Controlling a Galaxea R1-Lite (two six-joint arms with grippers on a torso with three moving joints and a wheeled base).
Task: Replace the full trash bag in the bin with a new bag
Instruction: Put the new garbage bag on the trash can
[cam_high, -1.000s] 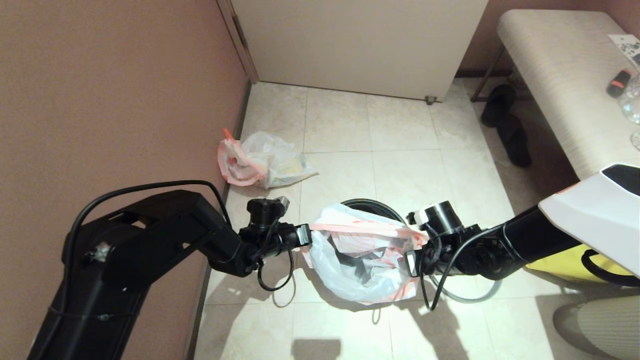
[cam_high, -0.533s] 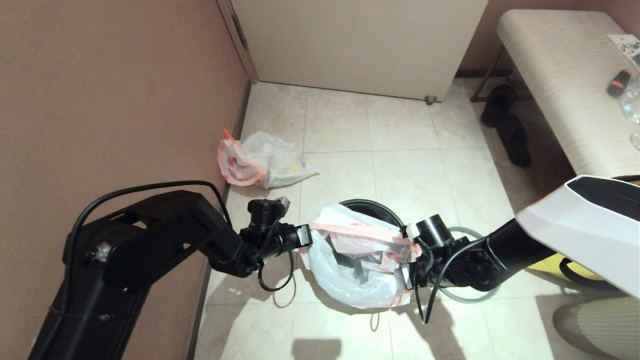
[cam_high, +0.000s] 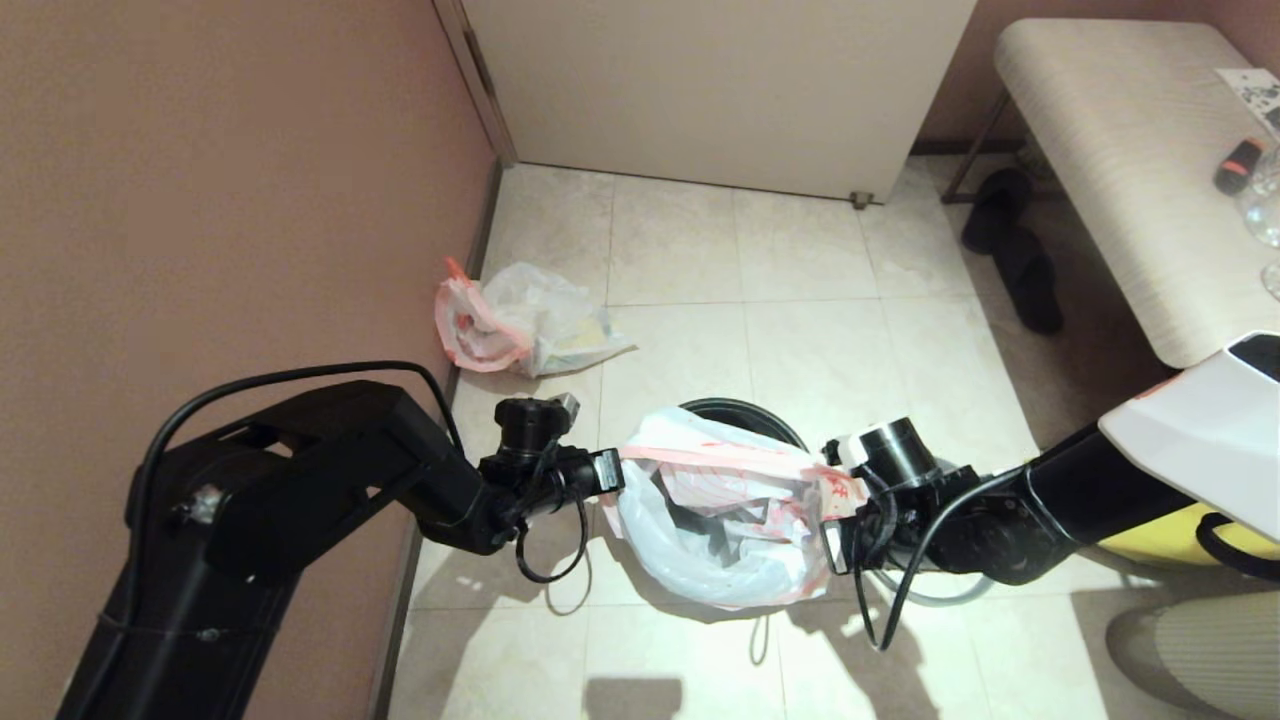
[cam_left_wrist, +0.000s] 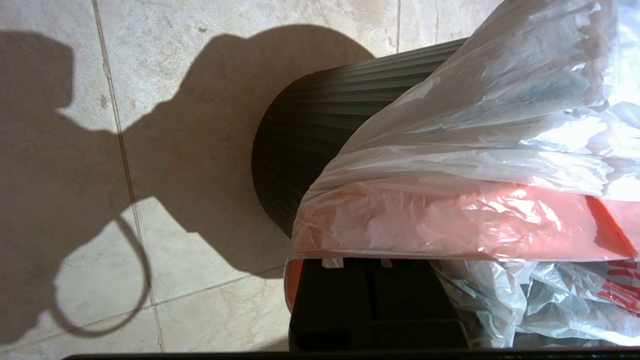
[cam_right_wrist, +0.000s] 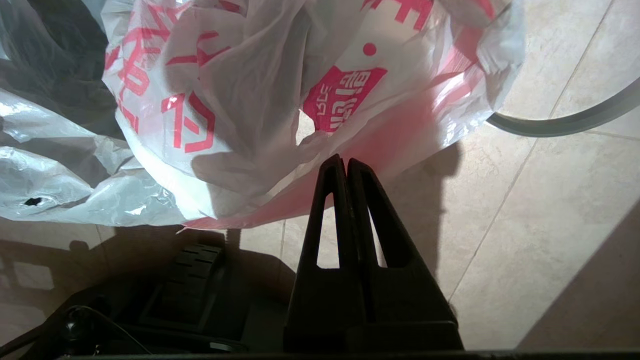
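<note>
While both grippers, left (cam_high: 612, 470) and right (cam_high: 832, 520), pinch shut on the new bag's (cam_high: 720, 520) rim, I spread it evenly over the bin (cam_high: 745, 411).

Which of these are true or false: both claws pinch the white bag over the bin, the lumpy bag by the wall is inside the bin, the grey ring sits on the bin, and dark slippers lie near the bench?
1. Both claws pinch the new bag over the bin. True: left gripper and right gripper each clamp an edge.
2. The full trash bag is inside the bin. False: it lies on the floor by the wall.
3. The grey ring sits on the bin. False: it lies on the tiles.
4. Slippers lie near the bench. True.
</note>
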